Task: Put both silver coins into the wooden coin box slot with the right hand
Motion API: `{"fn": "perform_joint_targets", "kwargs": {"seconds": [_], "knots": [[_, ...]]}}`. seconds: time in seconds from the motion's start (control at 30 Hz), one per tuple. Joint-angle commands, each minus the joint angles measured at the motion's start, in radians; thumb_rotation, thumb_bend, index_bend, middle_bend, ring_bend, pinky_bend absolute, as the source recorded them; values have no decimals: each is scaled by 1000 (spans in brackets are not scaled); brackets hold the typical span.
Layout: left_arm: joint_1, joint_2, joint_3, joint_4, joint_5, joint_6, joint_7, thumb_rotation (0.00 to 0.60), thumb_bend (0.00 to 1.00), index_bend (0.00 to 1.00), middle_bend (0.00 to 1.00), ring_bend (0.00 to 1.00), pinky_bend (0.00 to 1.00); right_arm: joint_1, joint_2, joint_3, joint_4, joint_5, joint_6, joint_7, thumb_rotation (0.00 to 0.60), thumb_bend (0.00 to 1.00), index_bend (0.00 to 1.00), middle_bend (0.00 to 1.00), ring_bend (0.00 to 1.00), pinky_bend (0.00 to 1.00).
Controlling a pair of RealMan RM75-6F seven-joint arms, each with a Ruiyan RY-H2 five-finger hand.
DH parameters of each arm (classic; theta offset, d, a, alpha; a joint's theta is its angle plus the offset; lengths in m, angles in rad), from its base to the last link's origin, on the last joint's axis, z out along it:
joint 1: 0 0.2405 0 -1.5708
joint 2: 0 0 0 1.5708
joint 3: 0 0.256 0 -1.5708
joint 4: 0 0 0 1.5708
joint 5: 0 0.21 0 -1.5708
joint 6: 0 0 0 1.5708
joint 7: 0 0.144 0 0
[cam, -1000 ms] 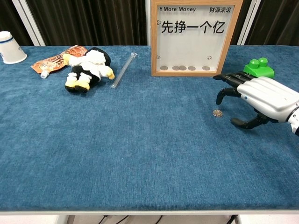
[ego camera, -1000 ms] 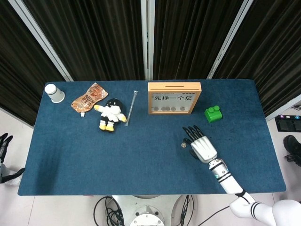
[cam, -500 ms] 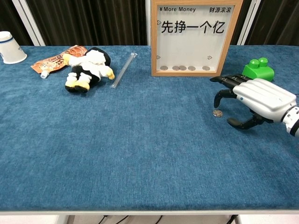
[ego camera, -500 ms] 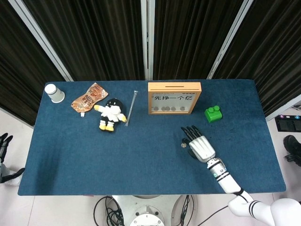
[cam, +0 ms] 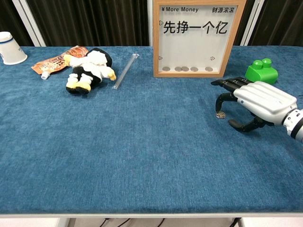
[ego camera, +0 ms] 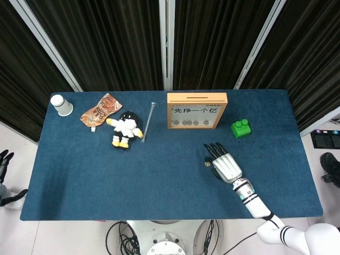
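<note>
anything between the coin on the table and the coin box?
Only the right hand. In the chest view, its fingers reach between the silver coin and the wooden coin box; the right hand hovers beside the coin, its fingers spread.

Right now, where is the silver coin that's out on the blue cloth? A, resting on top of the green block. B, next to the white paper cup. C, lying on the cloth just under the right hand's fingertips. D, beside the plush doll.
C: the chest view shows the silver coin flat on the cloth, right below the curled fingertips of the right hand, in front of the wooden coin box.
</note>
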Motion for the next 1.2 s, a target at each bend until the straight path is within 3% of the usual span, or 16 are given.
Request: {"fn": "perform_joint_targets", "kwargs": {"seconds": [0.03, 1.2], "knots": [[0, 0, 0, 0, 0, 0, 0, 600, 68, 54, 0, 0, 0, 1, 0, 0, 0, 1, -2, -1, 600, 323, 385, 34, 0, 0], [-7, -16, 5, 44, -5, -25, -42, 600, 68, 54, 0, 0, 0, 23, -34, 24, 39, 16, -10, -29, 600, 327, 491, 39, 0, 0]]}}
